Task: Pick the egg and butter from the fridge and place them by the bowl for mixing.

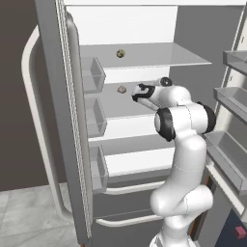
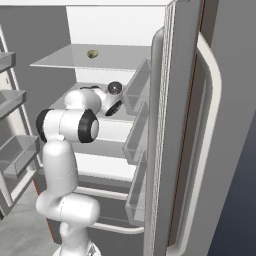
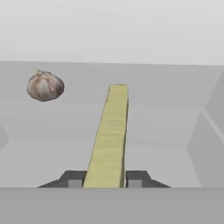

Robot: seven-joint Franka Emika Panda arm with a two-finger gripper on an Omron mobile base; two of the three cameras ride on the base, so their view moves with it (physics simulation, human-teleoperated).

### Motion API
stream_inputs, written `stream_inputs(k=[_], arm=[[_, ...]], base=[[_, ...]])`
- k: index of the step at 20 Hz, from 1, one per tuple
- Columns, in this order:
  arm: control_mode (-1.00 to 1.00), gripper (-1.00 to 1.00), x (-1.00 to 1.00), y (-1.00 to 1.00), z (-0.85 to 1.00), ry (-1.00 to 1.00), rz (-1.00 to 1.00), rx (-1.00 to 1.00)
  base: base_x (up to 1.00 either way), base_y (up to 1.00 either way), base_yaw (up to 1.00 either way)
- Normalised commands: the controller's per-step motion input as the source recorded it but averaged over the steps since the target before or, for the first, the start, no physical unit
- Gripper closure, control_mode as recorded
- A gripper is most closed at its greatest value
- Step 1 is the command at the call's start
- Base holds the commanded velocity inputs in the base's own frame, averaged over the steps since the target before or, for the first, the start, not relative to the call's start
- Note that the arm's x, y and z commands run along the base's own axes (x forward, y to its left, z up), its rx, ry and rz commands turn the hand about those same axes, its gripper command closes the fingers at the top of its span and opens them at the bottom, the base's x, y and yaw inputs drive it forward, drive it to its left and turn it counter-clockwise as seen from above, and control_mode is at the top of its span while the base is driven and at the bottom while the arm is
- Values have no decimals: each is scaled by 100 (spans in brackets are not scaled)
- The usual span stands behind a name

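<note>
From the left base view I see my arm reaching into the open fridge (image 1: 144, 29), the gripper (image 1: 136, 92) at the middle shelf beside a small brownish lump (image 1: 122, 89); another speckled lump (image 1: 120, 53) sits on the shelf above. From the right base view the hand is deep over that middle shelf. In the hand view my jaws are closed on the butter (image 3: 109, 135), which stretches away between the fingertips (image 3: 75, 180), with a garlic bulb (image 3: 45, 86) to its left.
</note>
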Motion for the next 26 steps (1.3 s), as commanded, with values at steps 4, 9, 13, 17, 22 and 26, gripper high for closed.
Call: stream_inputs(k=[4,9,13,17,22,26], arm=[[-100,100,-11,-1,0,-2,0,0],[-100,100,-96,0,37,-16,0,1],[-100,100,-100,0,87,-12,0,0],[-100,100,-100,0,100,-1,0,0],[-100,100,-100,0,100,20,0,-1],[-100,100,-100,0,100,44,0,-7]], base=[[0,0,0],[0,0,0],[0,0,0],[0,0,0],[0,0,0],[0,0,0]])
